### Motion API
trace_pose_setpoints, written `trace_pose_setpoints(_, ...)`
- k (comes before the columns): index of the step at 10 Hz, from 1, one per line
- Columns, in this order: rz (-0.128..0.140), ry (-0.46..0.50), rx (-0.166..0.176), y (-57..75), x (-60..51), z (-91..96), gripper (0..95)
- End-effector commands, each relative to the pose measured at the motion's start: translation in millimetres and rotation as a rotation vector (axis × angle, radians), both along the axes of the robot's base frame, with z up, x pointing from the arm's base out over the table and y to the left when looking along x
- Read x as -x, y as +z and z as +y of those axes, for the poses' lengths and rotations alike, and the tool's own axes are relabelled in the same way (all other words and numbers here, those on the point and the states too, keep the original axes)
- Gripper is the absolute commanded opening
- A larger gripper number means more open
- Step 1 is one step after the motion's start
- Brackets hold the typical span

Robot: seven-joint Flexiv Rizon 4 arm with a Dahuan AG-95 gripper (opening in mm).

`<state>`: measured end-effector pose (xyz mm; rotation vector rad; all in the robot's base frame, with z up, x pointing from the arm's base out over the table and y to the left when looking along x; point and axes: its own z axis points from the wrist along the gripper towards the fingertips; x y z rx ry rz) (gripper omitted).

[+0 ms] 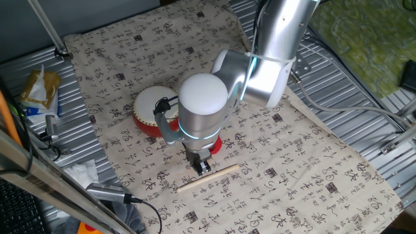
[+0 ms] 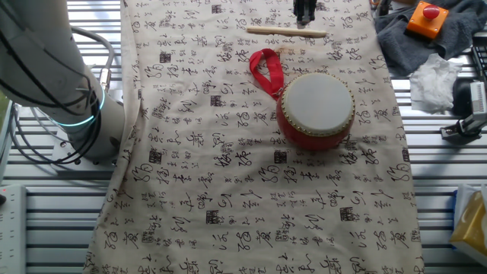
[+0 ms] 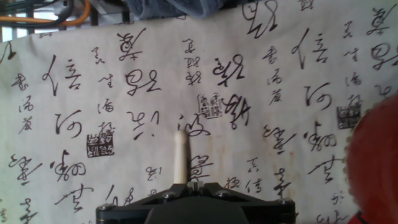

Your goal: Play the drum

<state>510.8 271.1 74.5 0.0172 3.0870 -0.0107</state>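
Observation:
The drum (image 1: 155,110) is red with a white head and sits on the printed cloth; it also shows in the other fixed view (image 2: 316,109), with its red ribbon loop (image 2: 265,70) lying beside it. Its red side fills the right edge of the hand view (image 3: 373,168). A thin pale wooden stick (image 1: 221,173) lies on the cloth in front of the drum. My gripper (image 1: 204,168) hovers above the stick, its narrow fingers shut on nothing. The stick (image 3: 181,155) runs out from under the hand. The fingertips themselves are mostly hidden.
The printed cloth (image 2: 228,190) covers a ribbed metal table (image 1: 364,123). A dark cloth with an orange box and red button (image 2: 426,17), white tissue (image 2: 434,80) and cables lie off the cloth's side. A yellow packet (image 1: 39,88) sits at the far left.

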Motion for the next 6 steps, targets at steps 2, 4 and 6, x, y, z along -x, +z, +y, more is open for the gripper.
trace_pose_setpoints(2, -0.011, 0.029, 0.002, -0.3, -0.7, 0.1, 0.0)
trace_pose_setpoints(4, -0.010, 0.090, -0.003, -0.3, -0.7, 0.1, 0.0)
trace_pose_setpoints(6, -0.007, 0.134, 0.002, -0.3, -0.7, 0.1, 0.0)
